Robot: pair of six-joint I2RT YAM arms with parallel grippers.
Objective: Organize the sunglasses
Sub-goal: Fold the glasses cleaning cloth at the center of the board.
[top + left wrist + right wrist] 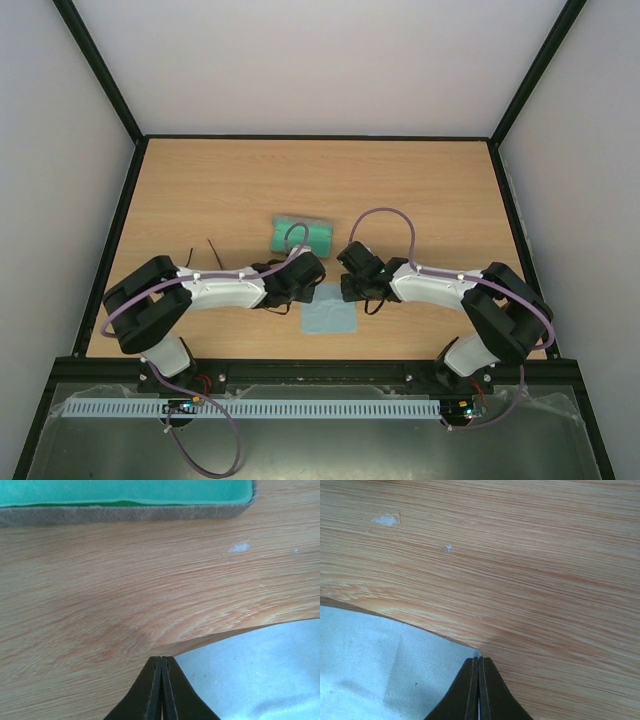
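Your left claw [161, 658] is clenched, its 2 fingers pressed flat together with no gap. The tips sit low on the bench [100, 605], right where the far left corner of the pale blue-grey cloth [260, 680] ends. The cloth's edge runs straight into the tips, so the corner looks pinched there. Your right claw [478, 658] is clenched the same way on the cloth's far right corner, with the fabric creased beside it. From above you see both claws facing each other across the cloth's far edge, near the middle of the bench, while the rest of the cloth lies flat on the near side. Just beyond the left claw lies the grey case [300, 236], open with its green lining up. The sunglasses are mostly hidden from you: only 2 thin black strands [212, 247] poke out past the far side of the left arm, left of the case, and you cannot tell whether they belong to them
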